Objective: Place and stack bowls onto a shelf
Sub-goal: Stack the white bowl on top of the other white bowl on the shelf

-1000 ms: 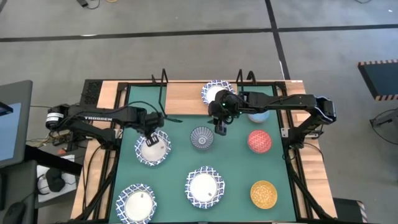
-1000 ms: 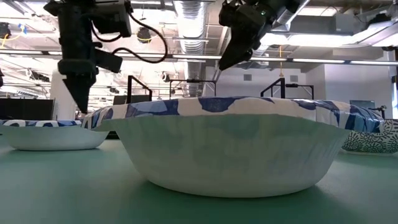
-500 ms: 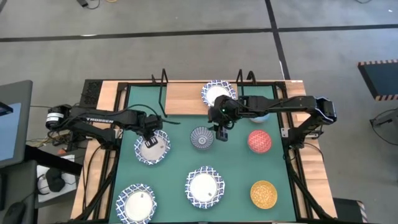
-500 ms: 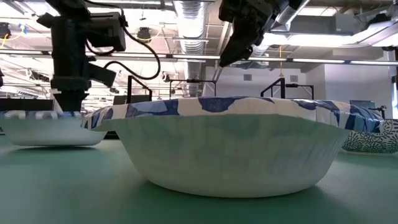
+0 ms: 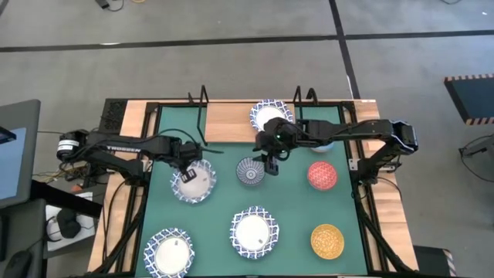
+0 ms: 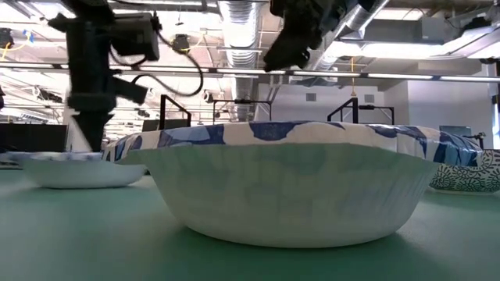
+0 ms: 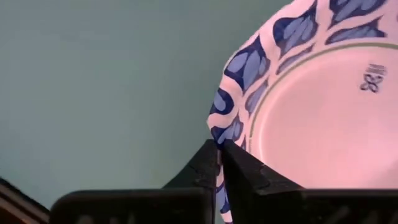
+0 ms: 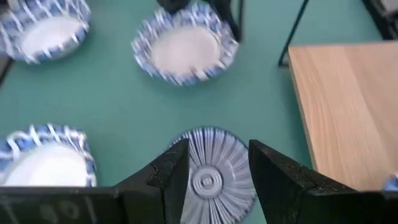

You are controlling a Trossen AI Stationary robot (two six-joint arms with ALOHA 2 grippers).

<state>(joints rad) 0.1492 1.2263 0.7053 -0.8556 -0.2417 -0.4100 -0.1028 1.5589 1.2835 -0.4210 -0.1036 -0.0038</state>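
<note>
Left end effector point(image 5: 186, 171) pinches the wide blue-and-white patterned bowl point(image 5: 192, 183) rim at 10 o'clock; next, lift. Right end effector point(image 8: 212, 167), released, hovers over the grey-blue patterned bowl point(image 8: 209, 177).

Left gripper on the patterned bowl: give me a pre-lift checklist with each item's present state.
1. Left gripper shut on the rim of the blue-and-white bowl: ok.
2. Rim seated deep between the fingers: cannot tell.
3. Bowl lifted off the green mat: not yet.
4. Free space on the shelf left of the bowl already there: ok.
5. Right gripper open above the grey-blue bowl, apart from the left arm's bowl: ok.
</note>
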